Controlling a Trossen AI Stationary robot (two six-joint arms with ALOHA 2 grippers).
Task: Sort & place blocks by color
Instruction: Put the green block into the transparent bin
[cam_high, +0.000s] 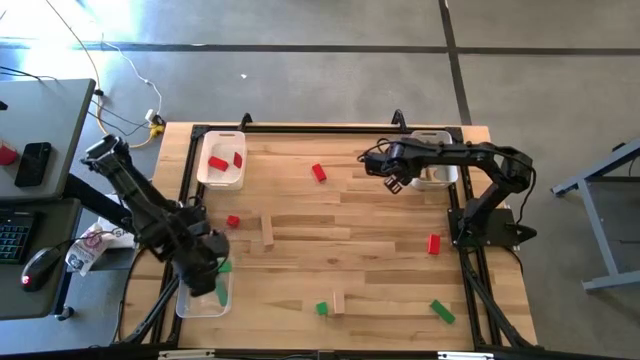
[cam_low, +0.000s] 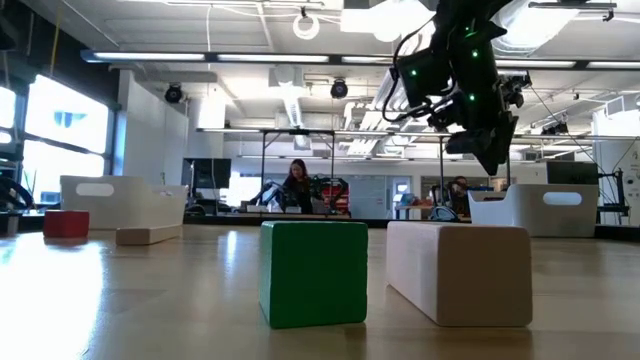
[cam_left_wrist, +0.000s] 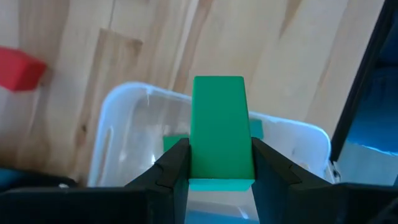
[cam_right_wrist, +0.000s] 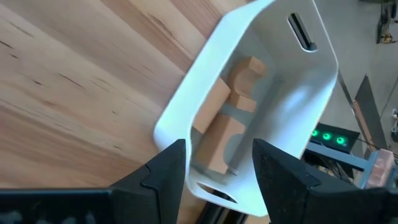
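Observation:
My left gripper hangs over the clear tray at the table's near left corner, shut on a green block. Another green block lies in that tray below. My right gripper is open and empty, just beside the white tray at the far right, which holds several plain wood blocks. Loose on the table lie red blocks, wood blocks and green blocks. My left gripper pinches the green block between its two fingers, one on each long side face near the block's back end. The fingers run along the block, coming from above. The block is lifted clear above the clear tray, its free end pointing forward past the fingertips.
A second white tray at the far left holds two red blocks. In the low view a green block and a wood block stand close to the near edge. A black frame rail rims the table. A desk with keyboard and mouse stands off the left side.

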